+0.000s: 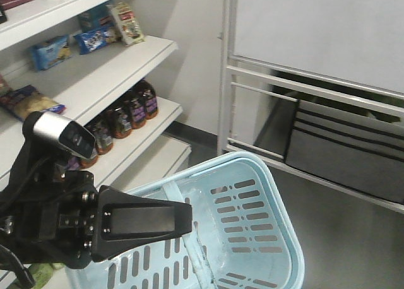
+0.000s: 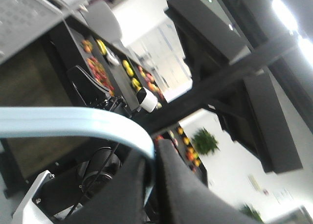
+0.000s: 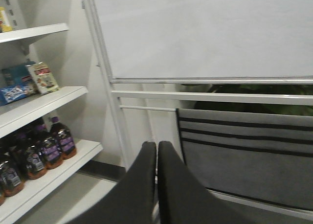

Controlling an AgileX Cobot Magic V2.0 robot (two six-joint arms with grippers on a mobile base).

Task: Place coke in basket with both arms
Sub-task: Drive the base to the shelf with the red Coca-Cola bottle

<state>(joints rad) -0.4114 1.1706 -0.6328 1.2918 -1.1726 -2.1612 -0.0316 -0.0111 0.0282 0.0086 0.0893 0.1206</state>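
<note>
Left fingers (image 2: 193, 192) clamped on basket (image 1: 265, 238) handle (image 2: 73, 120); right fingers (image 3: 139, 185) pressed together, empty. Coke not in view (bearing from either arm cannot be determined).

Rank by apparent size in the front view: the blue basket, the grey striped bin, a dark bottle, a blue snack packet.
Largest: the basket, though nearest the camera and cut off.
Next: the grey striped bin.
Smallest: the dark bottle and blue snack packet, too alike to rank.
</note>
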